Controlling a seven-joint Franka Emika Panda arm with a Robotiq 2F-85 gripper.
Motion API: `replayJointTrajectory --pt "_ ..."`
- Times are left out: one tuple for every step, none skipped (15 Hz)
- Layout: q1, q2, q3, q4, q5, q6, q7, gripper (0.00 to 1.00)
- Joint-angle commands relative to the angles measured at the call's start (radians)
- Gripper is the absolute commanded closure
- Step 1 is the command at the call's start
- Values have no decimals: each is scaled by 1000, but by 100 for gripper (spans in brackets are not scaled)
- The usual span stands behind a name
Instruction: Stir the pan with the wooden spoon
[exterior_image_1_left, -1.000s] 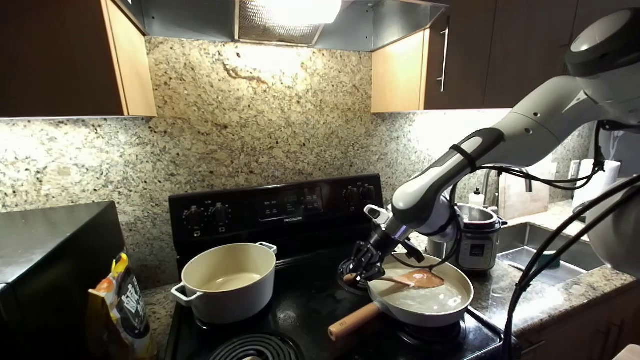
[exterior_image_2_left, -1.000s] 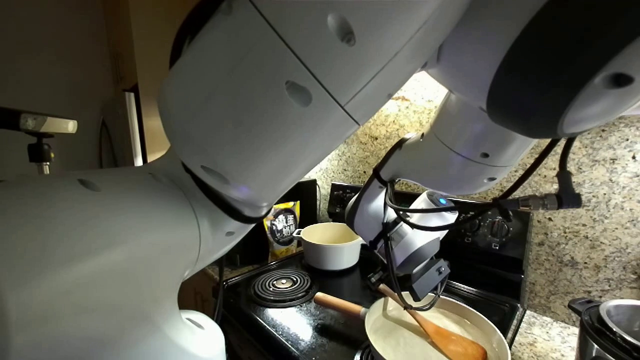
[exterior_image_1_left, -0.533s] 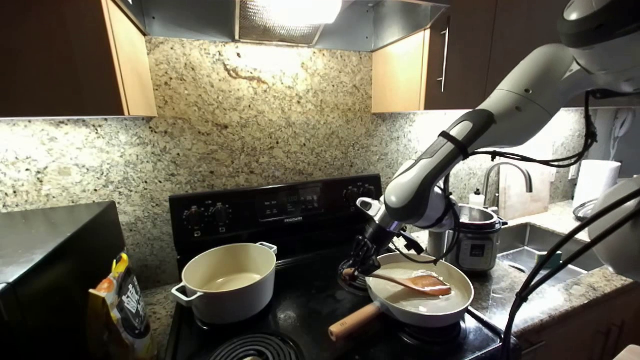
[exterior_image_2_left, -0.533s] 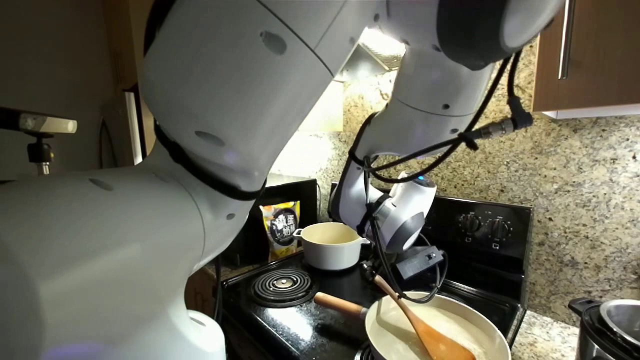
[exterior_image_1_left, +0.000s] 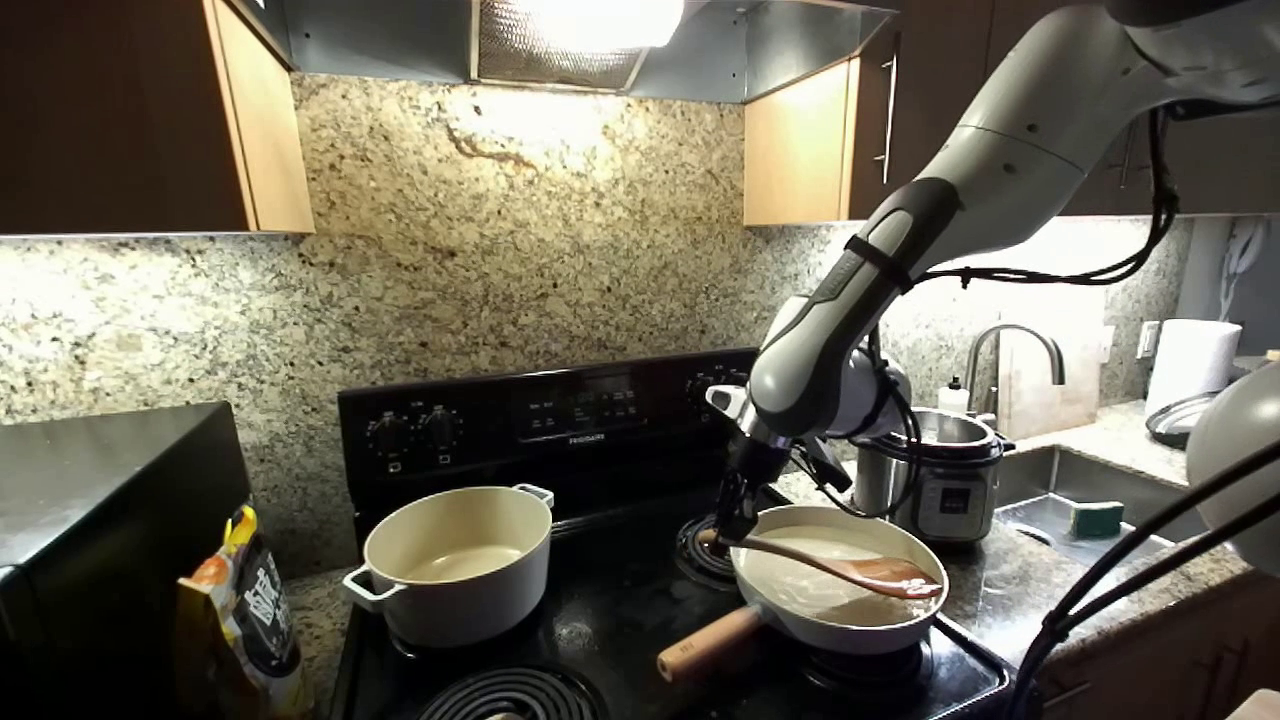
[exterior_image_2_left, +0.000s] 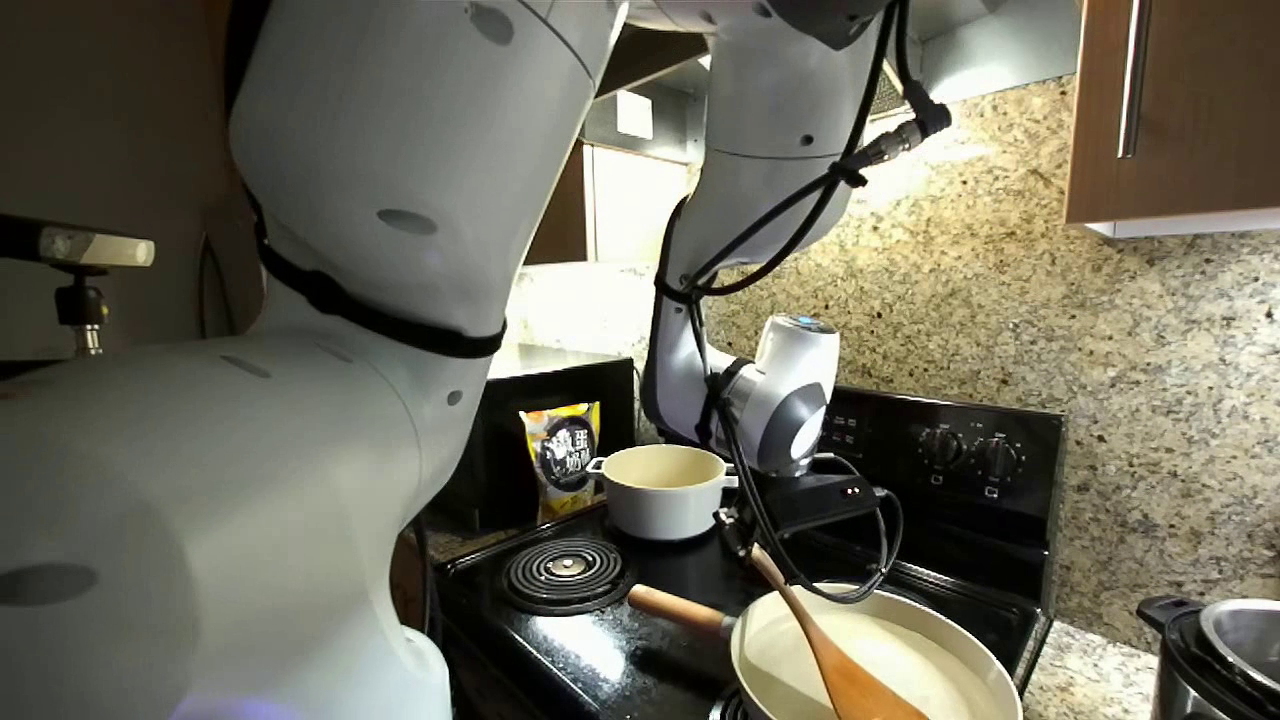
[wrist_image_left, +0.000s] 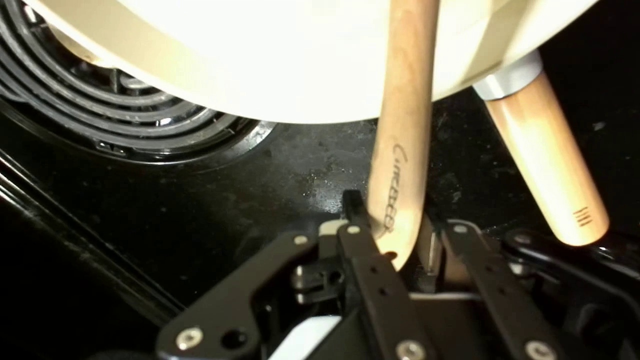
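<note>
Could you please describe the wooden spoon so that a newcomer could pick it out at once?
On the black stove, find the shallow cream pan. The wooden spoon slants over it, its narrower end held by the claw. Unlike the pan's thick wooden handle, it widens into a broad, reddish-brown blade.

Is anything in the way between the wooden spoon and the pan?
Nothing visible. The hand grips the wooden spoon, and the spoon's head is over the pan; whether it touches down inside, I can't tell.

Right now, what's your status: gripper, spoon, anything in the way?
Gripper shut on wooden spoon. Head over pan, contact unclear. Cable loop hanging by pan rim, possible snag.
</note>
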Motion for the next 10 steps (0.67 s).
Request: replayJointTrajectory --pt "82 -52 -68 -15 7 38 -16 88" --pt "104 -51 -88 -13 0 60 -25 88" --pt "122 -44 -108 -16 -13 111 -40 88" --pt "133 -35 -122 -16 -24 148 -48 88" --pt "111 -10 -112 -21 -58 207 -68 88" --pt "119 1 -123 -20 -71 249 -80 88" --pt "113 22 -126 -17 -97 292 -99 88" --pt "98 49 -119 -11 -124 324 -121 88" --pt "68 97 -98 3 -162 363 -152 88" --pt "52 128 -87 10 -196 389 -169 88"
